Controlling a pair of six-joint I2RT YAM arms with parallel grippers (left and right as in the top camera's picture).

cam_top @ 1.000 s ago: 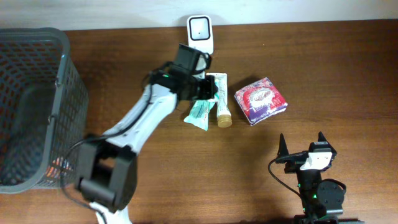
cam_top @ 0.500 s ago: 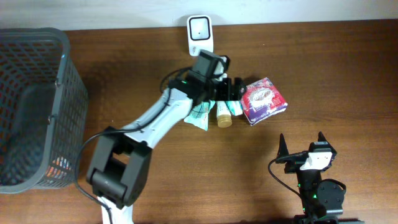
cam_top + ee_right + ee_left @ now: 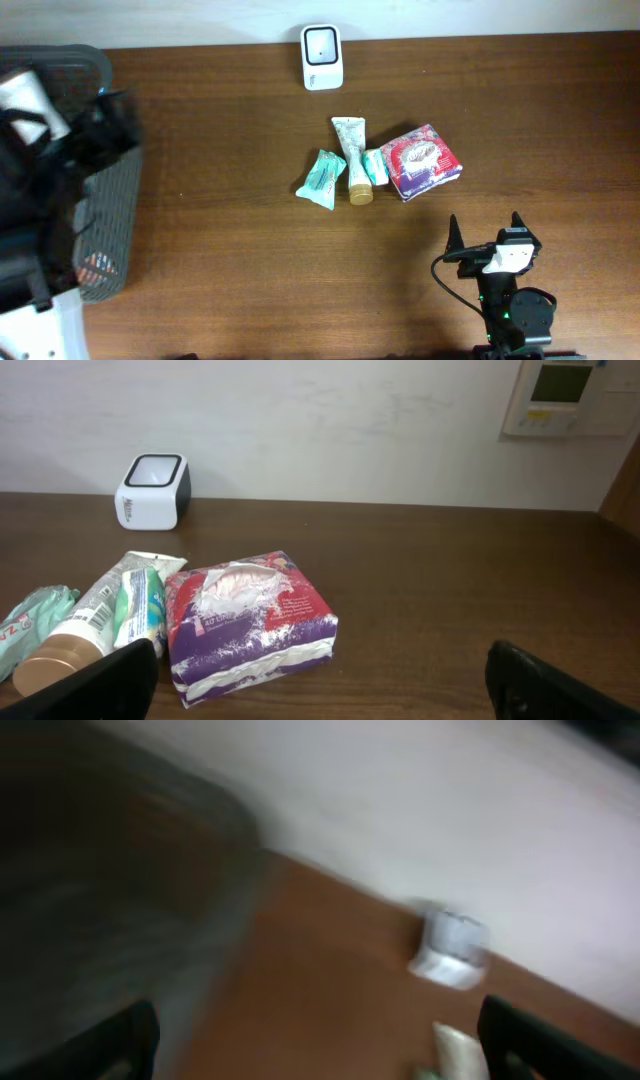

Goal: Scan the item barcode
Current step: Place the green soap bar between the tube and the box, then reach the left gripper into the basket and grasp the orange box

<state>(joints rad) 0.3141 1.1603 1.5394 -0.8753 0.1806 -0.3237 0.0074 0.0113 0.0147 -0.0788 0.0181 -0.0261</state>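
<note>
Lying grouped near the scanner [image 3: 322, 57]: tube [image 3: 351, 158], purple pack [image 3: 420, 160].
Left gripper [image 3: 320, 1040] and right gripper [image 3: 484, 222] both gape wide, empty.

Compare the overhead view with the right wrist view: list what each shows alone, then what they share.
Only overhead: the basket at far left. Only right wrist: a wall panel high on the wall at upper right. Both: the scanner, tube, tissue pack and teal pouch.
</note>
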